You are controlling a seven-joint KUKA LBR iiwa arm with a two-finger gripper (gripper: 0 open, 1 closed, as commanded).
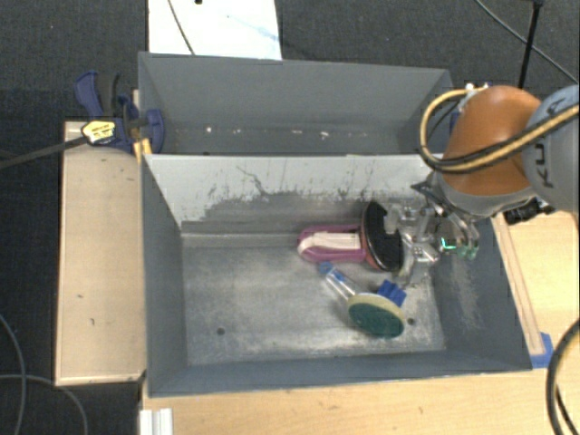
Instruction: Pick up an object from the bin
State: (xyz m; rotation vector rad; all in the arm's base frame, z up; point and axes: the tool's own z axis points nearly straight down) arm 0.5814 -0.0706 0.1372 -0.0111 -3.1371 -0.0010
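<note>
**End effector low beside the black disc, right part of the bin**

The end effector (412,252) is down in the right part of the grey metal bin (272,333), just beside a black round disc-shaped thing (381,236). The disc stands on its edge near the back wall, touching a pink and white plastic piece (331,243) on its left. Whether the end effector is released or clenched I cannot tell, and I see nothing held in it. In front lies a brush with clear handle and dark green round head (376,315). I judge the disc to be light, stiff and probably smooth, so it may slip or fall over. The best hold seems across its thin rim, from above.
</note>
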